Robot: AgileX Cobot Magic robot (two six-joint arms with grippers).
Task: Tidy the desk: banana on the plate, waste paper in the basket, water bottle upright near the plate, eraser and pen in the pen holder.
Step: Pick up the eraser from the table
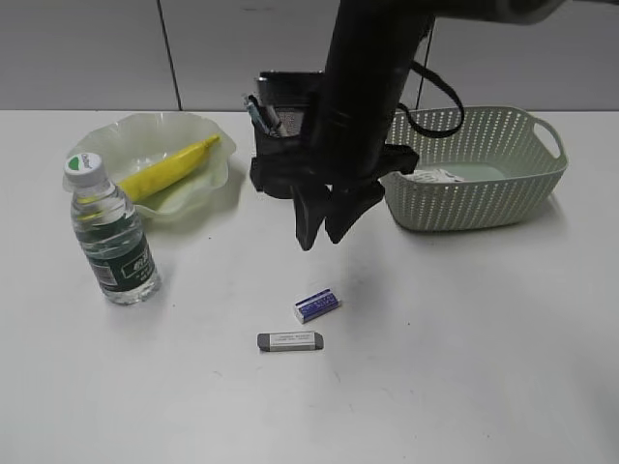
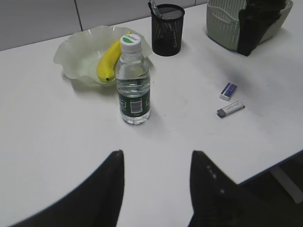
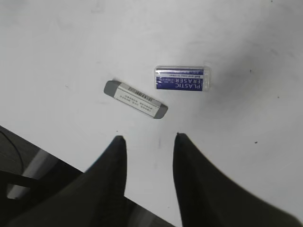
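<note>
Evidently the eraser step is in hand: the right gripper (image 3: pixel 149 142), jaws spread and empty, hangs above the blue eraser (image 1: pixel 317 305), which lies well forward of the pen holder (image 1: pixel 280 116). Next it likely must descend and straddle that eraser, clear of the grey eraser (image 1: pixel 289 341) just beside it. Away from the pen holder, the left gripper (image 2: pixel 156 163) waits spread and empty too.

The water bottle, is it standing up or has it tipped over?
Upright. The water bottle stands on its base on the desk, white cap on top, just in front of the plate holding the banana.

Bare desk (image 1: pixel 464 367) rings 2 erasers (image 1: pixel 316 305); bottle (image 1: pixel 109 237) well left.
</note>
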